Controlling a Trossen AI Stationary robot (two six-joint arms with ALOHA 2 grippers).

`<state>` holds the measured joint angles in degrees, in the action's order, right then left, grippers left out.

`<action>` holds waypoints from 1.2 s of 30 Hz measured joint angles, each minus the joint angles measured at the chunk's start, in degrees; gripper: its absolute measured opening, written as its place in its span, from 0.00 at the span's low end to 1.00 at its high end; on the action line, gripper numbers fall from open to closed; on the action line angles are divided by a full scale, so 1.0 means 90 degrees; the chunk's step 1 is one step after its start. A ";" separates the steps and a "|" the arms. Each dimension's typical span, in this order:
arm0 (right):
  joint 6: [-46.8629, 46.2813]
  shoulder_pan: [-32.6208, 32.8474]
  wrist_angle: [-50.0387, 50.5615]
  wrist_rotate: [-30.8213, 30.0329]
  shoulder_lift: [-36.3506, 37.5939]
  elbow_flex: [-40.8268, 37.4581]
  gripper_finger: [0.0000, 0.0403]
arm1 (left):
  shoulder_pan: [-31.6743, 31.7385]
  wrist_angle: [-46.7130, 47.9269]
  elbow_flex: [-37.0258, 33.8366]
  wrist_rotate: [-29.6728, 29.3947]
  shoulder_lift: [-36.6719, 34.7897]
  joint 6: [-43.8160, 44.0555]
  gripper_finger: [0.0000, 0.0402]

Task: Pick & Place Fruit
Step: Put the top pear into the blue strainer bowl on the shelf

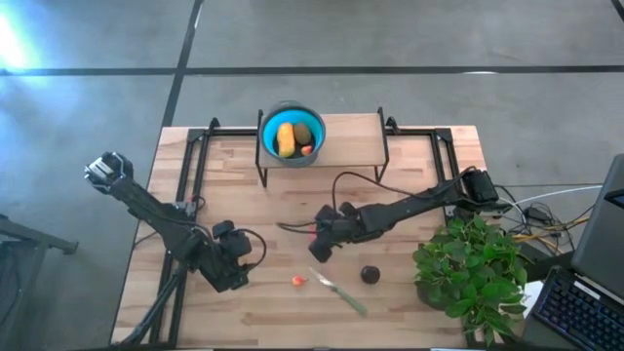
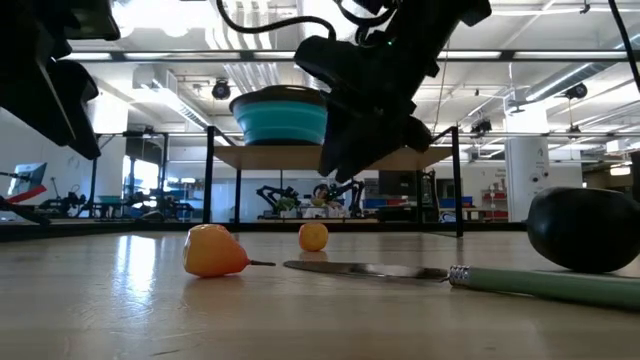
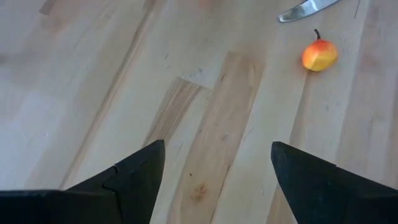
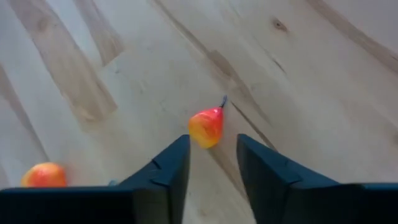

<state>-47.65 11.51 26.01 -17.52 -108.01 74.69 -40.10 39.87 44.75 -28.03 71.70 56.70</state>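
Note:
Two small red-orange fruits lie on the table: one [image 4: 206, 127] just beyond my right gripper's [image 4: 213, 146] fingertips, another [image 1: 297, 281] by the knife's tip. In the low view they show near [image 2: 213, 250] and farther back [image 2: 313, 236]. A dark round fruit [image 1: 370, 275] rests right of them. The blue bowl [image 1: 265, 132] on the raised shelf holds an orange-yellow piece [image 1: 285, 139], a green oval [image 1: 304, 134] and a small red one. My right gripper [image 1: 320, 252] hangs low above the table, open a little. My left gripper [image 3: 217, 162] stands open over bare wood.
A green-handled knife [image 1: 343, 294] lies between the near small fruit and the dark fruit. The wooden shelf [image 1: 351, 146] on black legs stands at the far middle. A leafy plant [image 1: 468, 278] fills the near right corner. Cables run behind the right arm.

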 joint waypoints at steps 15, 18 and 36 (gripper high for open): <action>0.3141 0.0008 -0.1118 0.0000 -0.0518 -0.0109 0.60 | 0.0005 0.0006 -0.0002 -0.0012 0.0000 0.0012 0.74; 0.3125 0.0022 -0.1218 0.0054 -0.0798 -0.0071 0.63 | 0.0005 0.0026 -0.0004 -0.0012 -0.0007 0.0055 0.74; 0.2734 -0.0059 -0.0848 0.0107 -0.1180 0.0035 0.58 | 0.0022 0.0091 -0.0007 -0.0015 -0.0007 0.0173 0.74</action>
<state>-23.04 10.98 18.38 -16.56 -118.63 75.00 -39.90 40.69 44.69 -28.16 71.64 58.26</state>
